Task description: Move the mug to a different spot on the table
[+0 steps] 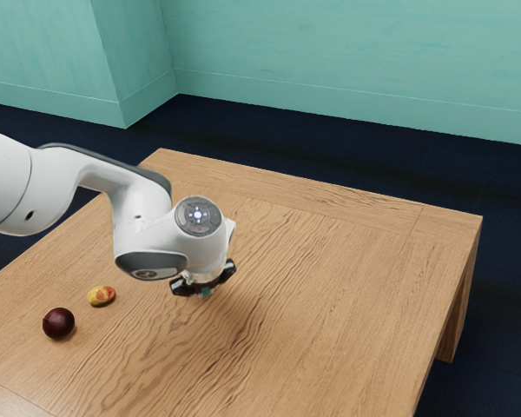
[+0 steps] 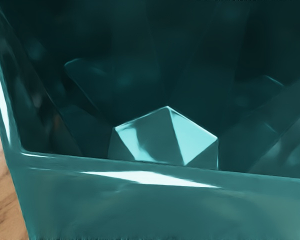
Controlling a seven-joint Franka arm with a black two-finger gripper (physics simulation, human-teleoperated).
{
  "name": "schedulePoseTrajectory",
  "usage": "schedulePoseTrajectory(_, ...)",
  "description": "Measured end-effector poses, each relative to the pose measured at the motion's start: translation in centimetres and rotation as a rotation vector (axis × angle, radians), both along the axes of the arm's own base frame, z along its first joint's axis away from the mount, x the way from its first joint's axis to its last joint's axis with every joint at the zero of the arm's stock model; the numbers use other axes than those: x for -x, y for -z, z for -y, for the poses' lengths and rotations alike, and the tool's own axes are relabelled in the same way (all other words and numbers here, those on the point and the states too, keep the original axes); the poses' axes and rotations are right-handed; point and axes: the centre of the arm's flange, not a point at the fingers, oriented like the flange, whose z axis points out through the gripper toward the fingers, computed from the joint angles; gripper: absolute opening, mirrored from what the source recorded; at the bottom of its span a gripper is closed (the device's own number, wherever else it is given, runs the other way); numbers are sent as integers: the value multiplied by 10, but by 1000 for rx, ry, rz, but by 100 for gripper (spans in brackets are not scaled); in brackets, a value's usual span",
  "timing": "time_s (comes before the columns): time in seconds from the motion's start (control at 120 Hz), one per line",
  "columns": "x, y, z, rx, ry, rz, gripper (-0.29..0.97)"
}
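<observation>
While the wrist view looks down into the teal mug [image 2: 140,200], its faceted inside close below the hand, the mug stands on the wooden counter [image 1: 347,287] left of centre in the exterior view. The black end effector [image 1: 204,289] hangs right over it, low to the counter; whether it is open or closed I cannot tell. The white arm reaches in from the exterior view's left, wrist bent downward. A yellow-red fruit [image 1: 102,295] and a dark red fruit [image 1: 58,322] lie further left.

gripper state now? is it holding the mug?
Gripper: cannot be told, open or closed. It sits right over the teal mug, low at the table.
</observation>
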Motion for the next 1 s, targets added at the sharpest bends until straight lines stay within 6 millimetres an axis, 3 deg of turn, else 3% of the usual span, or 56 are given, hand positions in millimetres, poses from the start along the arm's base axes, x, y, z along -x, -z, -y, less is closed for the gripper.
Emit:
schedulePoseTrajectory(0.025,0,0,0,1,-4,3,-8)
schedulePoseTrajectory(0.217,0,-1,1,16,-34,32,33)
schedulePoseTrajectory(0.375,8,5,2,31,-60,33,52)
schedulePoseTrajectory(0.517,26,3,4,46,-72,43,60)
schedulePoseTrajectory(0.817,58,-23,54,90,-10,102,66)
schedulePoseTrajectory(0.933,55,-37,72,163,-62,107,67)
schedulePoseTrajectory(1.0,48,-62,78,230,-132,116,67)
